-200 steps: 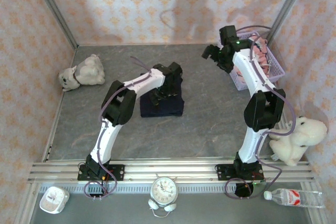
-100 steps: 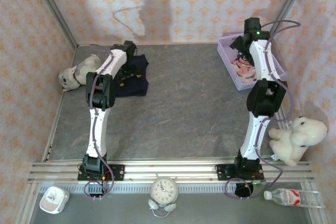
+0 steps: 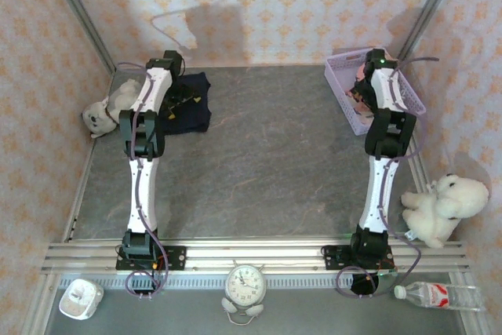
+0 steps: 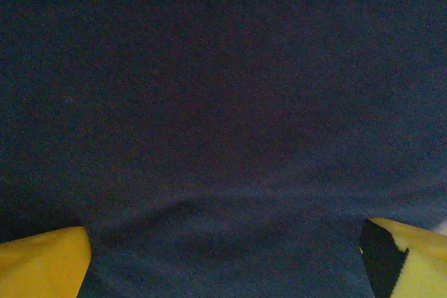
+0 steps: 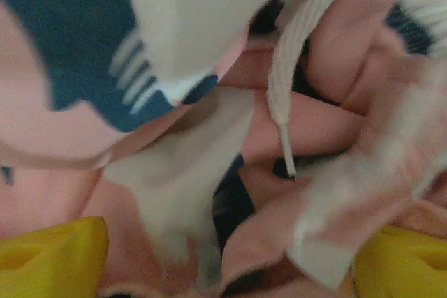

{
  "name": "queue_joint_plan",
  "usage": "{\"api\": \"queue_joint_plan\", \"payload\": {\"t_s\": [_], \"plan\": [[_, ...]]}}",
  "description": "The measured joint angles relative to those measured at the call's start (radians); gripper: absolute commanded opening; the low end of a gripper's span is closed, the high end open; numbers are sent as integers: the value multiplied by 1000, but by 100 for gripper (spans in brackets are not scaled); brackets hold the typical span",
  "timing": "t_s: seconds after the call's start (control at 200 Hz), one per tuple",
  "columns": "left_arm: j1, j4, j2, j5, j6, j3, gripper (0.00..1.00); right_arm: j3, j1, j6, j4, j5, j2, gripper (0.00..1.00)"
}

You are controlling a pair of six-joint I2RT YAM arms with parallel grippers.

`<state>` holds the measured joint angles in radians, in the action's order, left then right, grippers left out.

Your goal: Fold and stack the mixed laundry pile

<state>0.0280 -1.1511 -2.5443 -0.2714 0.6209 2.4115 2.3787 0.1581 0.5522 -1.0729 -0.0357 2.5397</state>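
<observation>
Grey, stone-patterned bench (image 3: 274,170), walled round with peach floral wallpaper. At far left, near the back wall: dark navy garment (image 3: 192,111), lying as a flat, roughly squared bundle, just beside a grey plush toy (image 3: 106,107). Left claw (image 4: 223,262) down over that cloth and spread wide, yellow fingertips (image 4: 42,264) at either edge of the wrist view, plain navy fabric spanning the gap between them (resting on it rather than pinching, as far as can be seen).

At far right, against the side wall: lavender lattice basket (image 3: 354,121) holding the salmon-pink garment (image 3: 359,93), crumpled, printed with navy and white shapes, a flat white drawcord (image 5: 290,54) trailing across its folds. Right claw (image 5: 223,256) down inside the basket, fingers (image 5: 49,252) well apart, bunched pink cloth between them, no pinch on it to be seen.

Two garments well apart, at opposite sides of the bench, not stacked. Beside the right arm, a white plush toy (image 3: 439,205). Along the near edge, an alarm clock (image 3: 245,284) and a plastic bottle (image 3: 439,296).
</observation>
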Motion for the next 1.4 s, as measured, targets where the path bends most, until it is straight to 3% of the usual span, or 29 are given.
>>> {"api": "queue_joint_plan", "payload": {"t_s": [0.15, 0.395, 0.67, 0.836, 1.001, 1.021, 1.081, 1.151, 1.221, 1.401], "plan": [[-10, 68, 71, -65, 30, -6, 100, 21, 9, 4, -22, -28, 29, 0], [-61, 207, 237, -93, 52, -44, 100, 27, 21, -16, 10, -83, -113, 0], [-93, 290, 277, -128, 32, -60, 100, 57, -3, -8, 242, -343, -462, 0], [-91, 302, 277, -189, 25, -60, 100, 172, -111, 13, 319, -476, -514, 0], [-84, 304, 277, -239, 26, -60, 100, 137, -292, -17, 295, -515, -542, 0], [-83, 304, 277, -243, 27, -60, 100, 109, -320, -24, 292, -516, -551, 6], [-77, 305, 277, -251, 36, -60, 100, 15, -387, -29, 283, -523, -584, 48], [-71, 305, 277, -256, 48, -60, 100, -123, -460, -36, 279, -540, -624, 74], [-68, 308, 277, -257, 56, -68, 100, -276, -519, -37, 277, -563, -653, 82], [-76, 324, 277, -277, 58, -159, 100, -497, -550, -37, 221, -527, -644, 84]]}}
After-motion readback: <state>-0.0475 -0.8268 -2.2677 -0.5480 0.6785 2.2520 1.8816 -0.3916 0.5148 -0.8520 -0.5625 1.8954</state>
